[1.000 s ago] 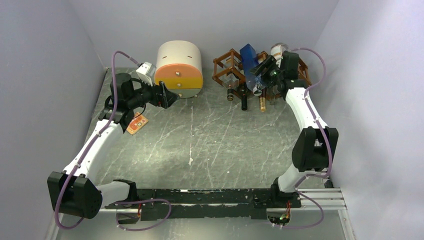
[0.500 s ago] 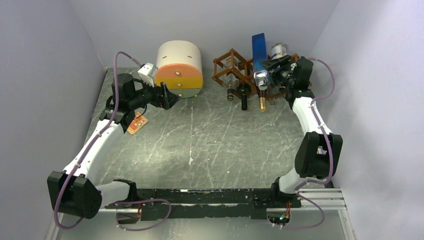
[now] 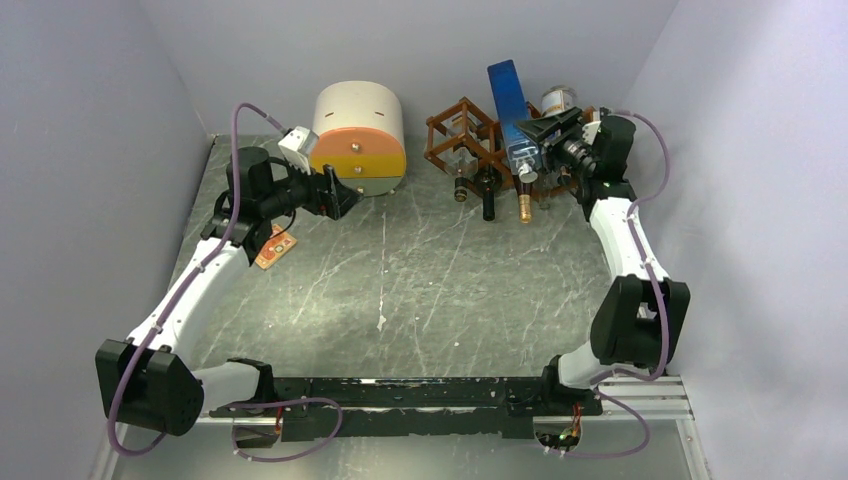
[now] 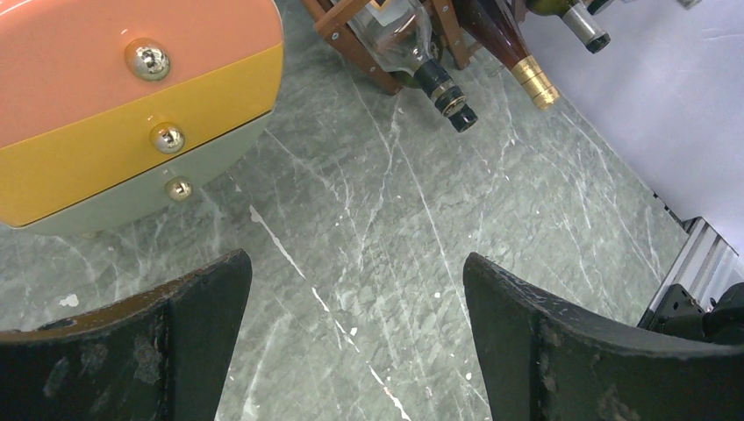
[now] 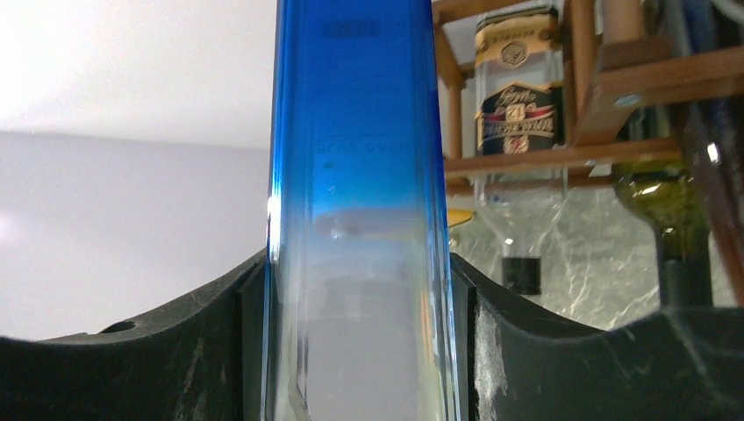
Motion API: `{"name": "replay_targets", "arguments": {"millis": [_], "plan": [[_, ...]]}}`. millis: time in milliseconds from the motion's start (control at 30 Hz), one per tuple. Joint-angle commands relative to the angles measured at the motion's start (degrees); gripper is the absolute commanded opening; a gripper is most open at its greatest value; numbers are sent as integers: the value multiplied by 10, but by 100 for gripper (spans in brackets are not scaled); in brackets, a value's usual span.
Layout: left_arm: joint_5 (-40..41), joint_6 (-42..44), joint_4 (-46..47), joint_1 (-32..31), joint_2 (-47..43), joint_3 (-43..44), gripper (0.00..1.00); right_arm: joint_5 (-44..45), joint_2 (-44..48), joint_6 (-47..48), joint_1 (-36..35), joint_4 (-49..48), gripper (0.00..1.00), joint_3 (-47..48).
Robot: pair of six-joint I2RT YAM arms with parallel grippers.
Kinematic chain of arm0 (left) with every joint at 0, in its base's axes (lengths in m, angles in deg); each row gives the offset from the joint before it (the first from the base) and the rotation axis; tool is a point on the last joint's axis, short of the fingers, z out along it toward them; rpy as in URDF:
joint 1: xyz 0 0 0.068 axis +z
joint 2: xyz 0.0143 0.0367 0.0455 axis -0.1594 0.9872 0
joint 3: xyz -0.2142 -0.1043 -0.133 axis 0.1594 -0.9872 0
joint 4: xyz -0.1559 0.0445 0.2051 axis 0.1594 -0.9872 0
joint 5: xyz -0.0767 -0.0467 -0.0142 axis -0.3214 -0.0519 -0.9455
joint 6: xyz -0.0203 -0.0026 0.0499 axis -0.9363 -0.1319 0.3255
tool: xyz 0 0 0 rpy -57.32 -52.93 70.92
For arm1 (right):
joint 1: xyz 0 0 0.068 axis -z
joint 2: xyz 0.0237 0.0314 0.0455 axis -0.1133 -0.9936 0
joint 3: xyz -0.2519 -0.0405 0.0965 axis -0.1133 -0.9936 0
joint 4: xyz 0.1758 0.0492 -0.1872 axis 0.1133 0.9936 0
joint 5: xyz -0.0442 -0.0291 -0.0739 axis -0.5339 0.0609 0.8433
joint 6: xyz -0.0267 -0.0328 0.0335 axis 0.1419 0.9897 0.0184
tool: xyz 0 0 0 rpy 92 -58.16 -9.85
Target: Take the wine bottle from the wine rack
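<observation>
**Right end effector [image 3: 528, 148] clenched on wine bottle [image 3: 507, 95], at the wine rack [image 3: 455, 140]**

My right end effector is grasping the wine bottle. In the right wrist view my 2 fingers [image 5: 175, 351] press on opposite sides of its clear lower part. The glass turns deep blue further from my grip.

From the top view, the bottle lies nearly level, neck toward me, blue end toward the back wall. It is over the right part of the wine rack, at the back of the counter [image 3: 420, 270]. I cannot tell whether it is clear of the lattice.

Other bottles [image 3: 524, 205] lie in the rack, necks pointing toward me.

My left end effector [image 3: 340, 197] is released, fingers wide apart with nothing between them. It hovers above the counter just in front of the drawer box [image 3: 360, 130], whose 3 round knobs show in the left wrist view.
</observation>
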Motion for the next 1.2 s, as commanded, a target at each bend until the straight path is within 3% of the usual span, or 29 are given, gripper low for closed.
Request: {"name": "replay_targets", "arguments": {"millis": [0, 233, 400, 567, 700, 967, 1167], "plan": [[2, -11, 27, -9, 6, -8, 94, -69, 86, 4, -2, -72, 0, 47], [-2, -20, 106, -35, -25, -54, 94, -130, 130, -32, -41, -57, 0, -2], [50, 10, 198, -83, -82, -130, 94, -112, 166, 8, -114, 8, 0, -43], [100, 98, 238, -158, -135, -182, 94, -118, 195, 13, -186, 26, 0, -97], [94, 196, 225, -215, -157, -201, 94, -124, 239, -25, -218, -4, 0, -172], [118, 333, 202, -312, -199, -240, 94, -155, 306, -39, -221, 0, 0, -270], [236, 473, 148, -449, -177, -223, 94, -182, 336, -45, -221, 7, 0, -317]]}}
